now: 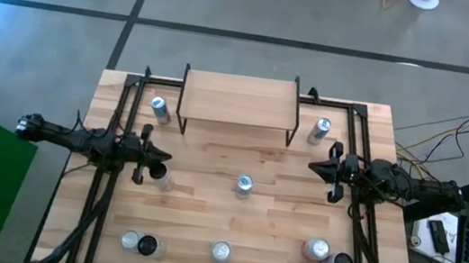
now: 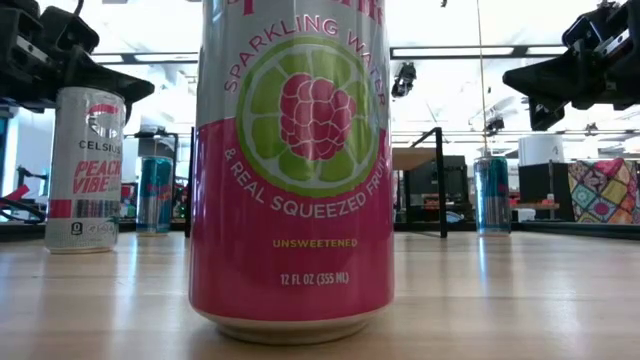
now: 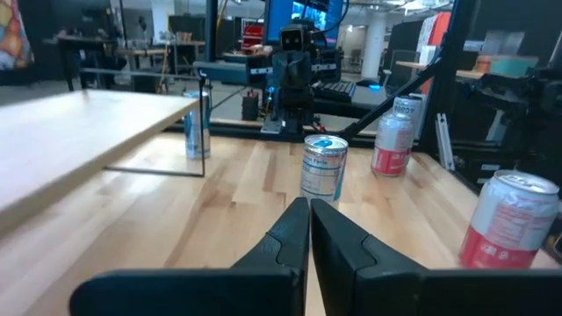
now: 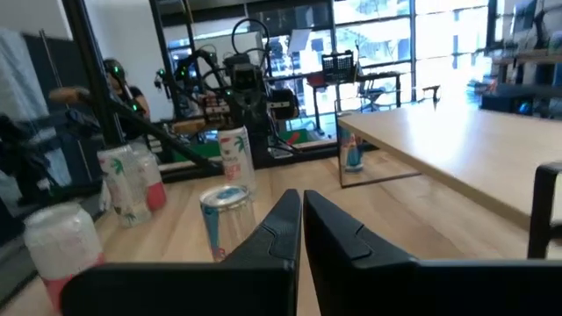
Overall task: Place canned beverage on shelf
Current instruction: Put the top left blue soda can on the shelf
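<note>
The shelf [image 1: 238, 100], a light wood plank on thin black wire legs, stands at the table's far middle with a bare top. Upright cans stand on the table: one at the centre [image 1: 244, 185], one at each end of the shelf [image 1: 159, 109] [image 1: 319, 130], and several along the near edge, among them a pink sparkling-water can [image 2: 292, 170]. My left gripper [image 1: 168, 156] hovers shut above the table's left side, pointing level toward the centre can [image 3: 324, 167]. My right gripper [image 1: 311, 167] hovers shut at the right side, pointing level toward the same can [image 4: 224, 219].
A white Celsius can [image 2: 85, 165] stands just below and beside my left gripper. Two cans [image 1: 138, 243] stand at the near left and two [image 1: 327, 255] at the near right. Black arm-frame rails [image 1: 127, 117] run along both table sides. Bare wood lies in front of the shelf.
</note>
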Robot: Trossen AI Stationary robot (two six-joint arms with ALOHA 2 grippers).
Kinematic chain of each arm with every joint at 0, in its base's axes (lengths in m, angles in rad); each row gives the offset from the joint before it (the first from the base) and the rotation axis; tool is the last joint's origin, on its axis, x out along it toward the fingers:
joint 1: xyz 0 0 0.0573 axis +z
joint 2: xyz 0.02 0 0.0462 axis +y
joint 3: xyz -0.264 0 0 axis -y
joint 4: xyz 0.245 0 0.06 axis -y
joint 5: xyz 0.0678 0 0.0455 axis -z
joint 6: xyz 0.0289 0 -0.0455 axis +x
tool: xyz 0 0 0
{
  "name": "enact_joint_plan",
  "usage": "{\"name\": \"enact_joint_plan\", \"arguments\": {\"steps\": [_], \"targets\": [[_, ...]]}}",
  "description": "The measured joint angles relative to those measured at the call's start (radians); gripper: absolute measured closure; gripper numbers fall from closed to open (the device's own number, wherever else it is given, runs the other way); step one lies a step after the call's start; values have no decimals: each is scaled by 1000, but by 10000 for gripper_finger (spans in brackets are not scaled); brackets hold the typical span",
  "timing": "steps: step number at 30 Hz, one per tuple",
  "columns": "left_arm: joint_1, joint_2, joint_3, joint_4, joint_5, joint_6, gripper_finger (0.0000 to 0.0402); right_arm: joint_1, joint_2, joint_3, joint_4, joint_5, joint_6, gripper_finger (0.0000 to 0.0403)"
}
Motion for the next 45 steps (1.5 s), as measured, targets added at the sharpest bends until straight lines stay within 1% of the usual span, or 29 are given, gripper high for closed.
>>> {"name": "enact_joint_plan", "arguments": {"steps": [4, 14, 17, 21, 25, 28, 30, 33, 35, 37, 40, 45], "targets": [[0, 1, -2, 28, 0, -2, 402, 0, 0, 0, 1, 0, -42, 394], [0, 2, -2, 30, -4, 20, 402, 0, 0, 0, 2, 0, -31, 394], [0, 2, -2, 33, -42, 96, 402, 0, 0, 0, 10, 0, -35, 394], [0, 2, -2, 33, -150, 214, 402, 0, -1, 0, 39, 0, -73, 394], [0, 3, -2, 34, -216, 230, 402, 0, 4, 0, 169, 0, -80, 394], [0, 3, -2, 46, -231, 231, 402, 0, 4, 0, 249, 7, -105, 394], [0, 3, -2, 59, -231, 231, 402, 0, 4, 0, 269, 44, -108, 394], [0, 4, -2, 90, -258, 310, 402, -1, 5, 0, 278, 201, -87, 394], [0, 3, -1, 112, -299, 341, 402, -1, 12, 0, 247, 269, -76, 392], [0, 2, -1, 122, -345, 346, 402, -1, 25, 0, 236, 284, -75, 385], [0, 2, -1, 134, -411, 355, 402, -1, 52, 0, 254, 286, -77, 362], [1, 4, -1, 171, -476, 416, 402, -1, 104, 0, 254, 288, -83, 300]]}}
